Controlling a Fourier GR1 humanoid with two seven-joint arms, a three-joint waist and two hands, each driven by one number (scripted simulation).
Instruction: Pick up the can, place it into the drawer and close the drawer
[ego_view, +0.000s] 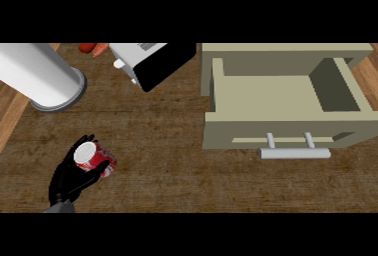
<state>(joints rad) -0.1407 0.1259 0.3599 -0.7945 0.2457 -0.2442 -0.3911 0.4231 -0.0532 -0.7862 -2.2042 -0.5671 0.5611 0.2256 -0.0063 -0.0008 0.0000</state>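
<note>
Presently, the can (91, 157) is clasped by the left hand (71, 179); the drawer (285, 131) wall could be clipped in transit.

left hand (71, 175) | lower left | fingers curled, grasping

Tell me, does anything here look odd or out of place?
Nothing stands out. The left hand has its fingers curled round the red can, and the drawer stands open, nothing visible inside.
</note>
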